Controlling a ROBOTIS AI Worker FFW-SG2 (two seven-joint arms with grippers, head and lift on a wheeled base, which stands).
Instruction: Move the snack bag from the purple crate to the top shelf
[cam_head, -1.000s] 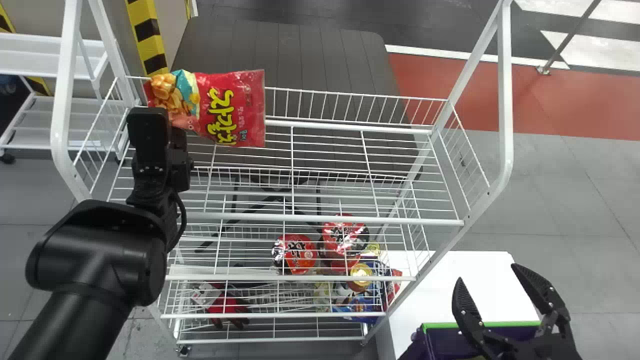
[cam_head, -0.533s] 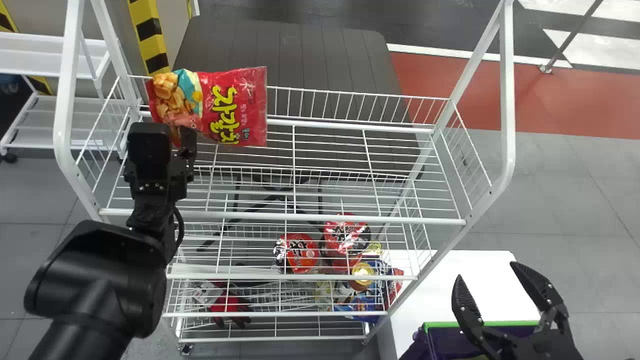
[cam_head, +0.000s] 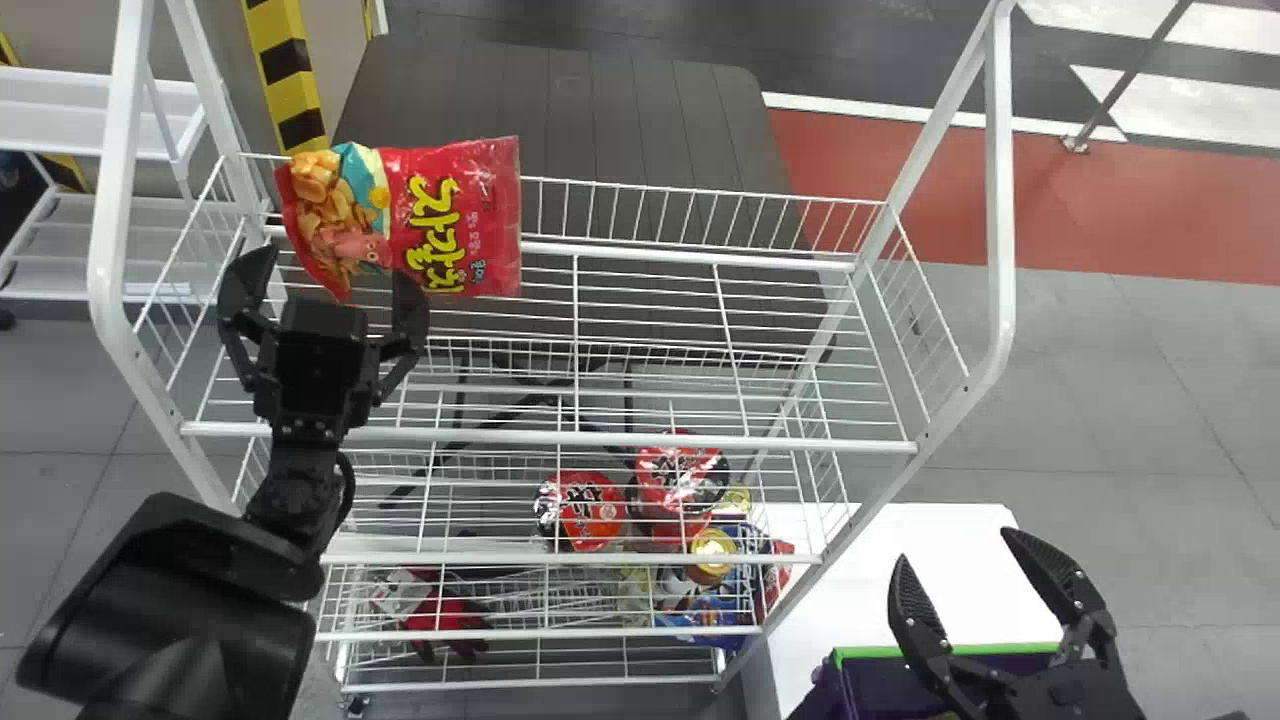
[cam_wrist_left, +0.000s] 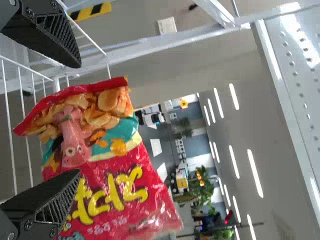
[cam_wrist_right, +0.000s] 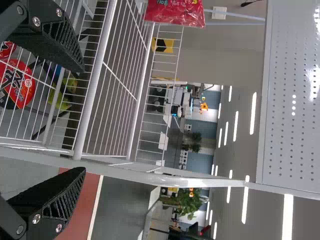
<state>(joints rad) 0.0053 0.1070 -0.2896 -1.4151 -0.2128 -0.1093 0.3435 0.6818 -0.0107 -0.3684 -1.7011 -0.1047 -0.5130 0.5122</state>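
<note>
Snack bag (cam_head: 440, 215) is at the back left of the top shelf (cam_head: 640, 438), printed face toward the robot, by the back rail (cam_head: 700, 257); left pincer (cam_head: 335, 262) is released, spread at its near edge (contact cannot be told), and right pincer (cam_head: 954, 546) is spread and empty above the purple crate (cam_head: 872, 685). Handling, judged: light, soft, slick film over brittle contents; if regripping is needed, pinch the flat end seam gently, not the filled middle. Label: large yellow lettering (cam_wrist_left: 112, 195) on red, smaller pale print beside it, pictured snack pieces; wording not transcribed.
</note>
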